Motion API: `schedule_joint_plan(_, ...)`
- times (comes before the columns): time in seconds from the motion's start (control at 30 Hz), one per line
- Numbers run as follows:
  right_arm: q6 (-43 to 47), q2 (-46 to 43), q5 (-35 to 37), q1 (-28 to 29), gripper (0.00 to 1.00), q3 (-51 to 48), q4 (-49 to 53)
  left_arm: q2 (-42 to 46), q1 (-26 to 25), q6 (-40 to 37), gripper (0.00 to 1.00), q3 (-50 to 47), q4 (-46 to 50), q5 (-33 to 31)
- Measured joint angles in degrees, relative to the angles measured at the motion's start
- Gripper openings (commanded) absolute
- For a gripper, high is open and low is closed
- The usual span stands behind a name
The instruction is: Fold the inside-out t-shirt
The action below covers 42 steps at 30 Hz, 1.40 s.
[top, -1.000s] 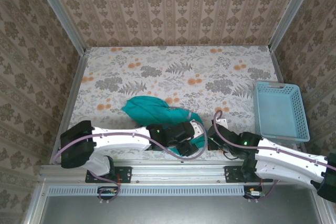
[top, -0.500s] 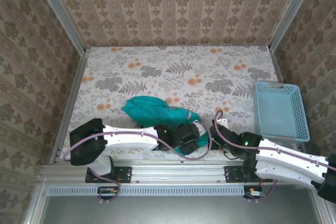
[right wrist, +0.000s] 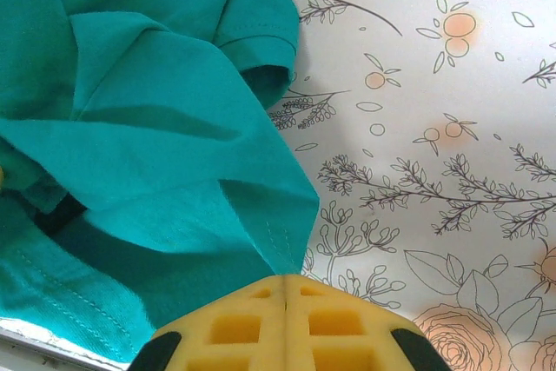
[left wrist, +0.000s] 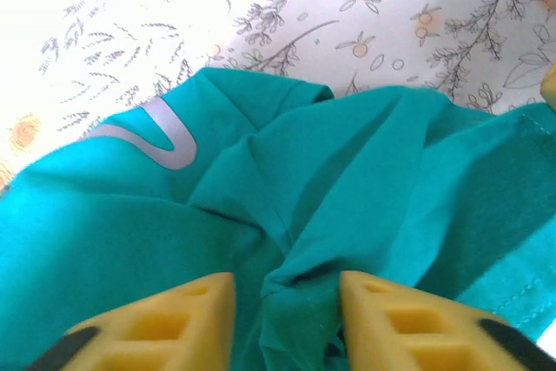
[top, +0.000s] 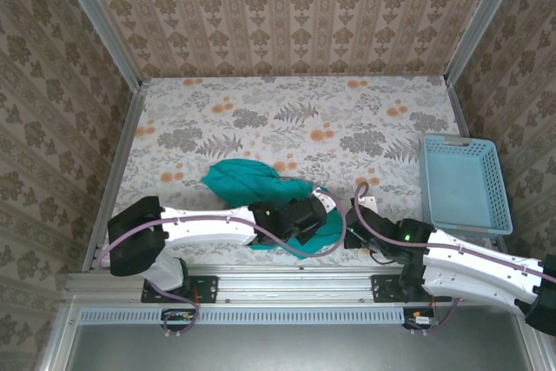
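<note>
Teal fabric of the inside-out t-shirt [top: 248, 182] lies crumpled on the flowered table [top: 347, 119] near its front edge, just ahead of the two arm bases and well apart from the light-blue basket [top: 465, 188] at the right. The left gripper [left wrist: 285, 301] sits low over the heap, jaws apart with a raised fold of cloth between them; whether they press it I cannot tell. The right gripper [right wrist: 285, 288] is clenched tight, pinching a corner of the shirt's hem.
</note>
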<state>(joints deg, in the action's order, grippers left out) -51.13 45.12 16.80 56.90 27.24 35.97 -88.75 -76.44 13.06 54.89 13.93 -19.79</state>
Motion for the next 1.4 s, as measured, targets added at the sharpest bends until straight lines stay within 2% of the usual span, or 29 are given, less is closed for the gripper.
schedule_joint_plan(0.3,0.0,2.89,0.79,0.0,0.0,0.0,0.02,0.0,1.22,0.87,0.05,0.0,-0.26,-0.57)
schedule_joint_plan(0.43,0.0,3.41,0.87,0.0,0.0,0.0,0.02,0.09,1.95,1.07,0.03,-0.26,-0.48,-0.22)
schedule_joint_plan(0.7,0.04,3.87,1.05,0.0,0.0,0.0,0.02,2.1,1.66,0.44,0.25,-0.66,-0.66,1.51)
schedule_joint_plan(0.9,0.22,4.13,1.05,0.0,0.0,0.0,-0.02,4.24,1.01,-1.44,0.37,-1.05,-0.76,4.24)
schedule_joint_plan(1.13,0.24,4.31,1.05,0.0,0.0,0.0,-0.02,3.91,0.48,-2.64,0.43,-1.09,-1.99,8.52)
schedule_joint_plan(1.3,0.22,4.31,1.05,0.0,0.0,0.0,-0.02,0.33,0.28,-2.82,0.51,-1.07,-1.36,7.56)
schedule_joint_plan(1.4,0.22,4.28,1.05,0.0,0.0,0.0,-0.02,-0.98,0.28,-2.84,0.51,-0.96,-0.24,5.57)
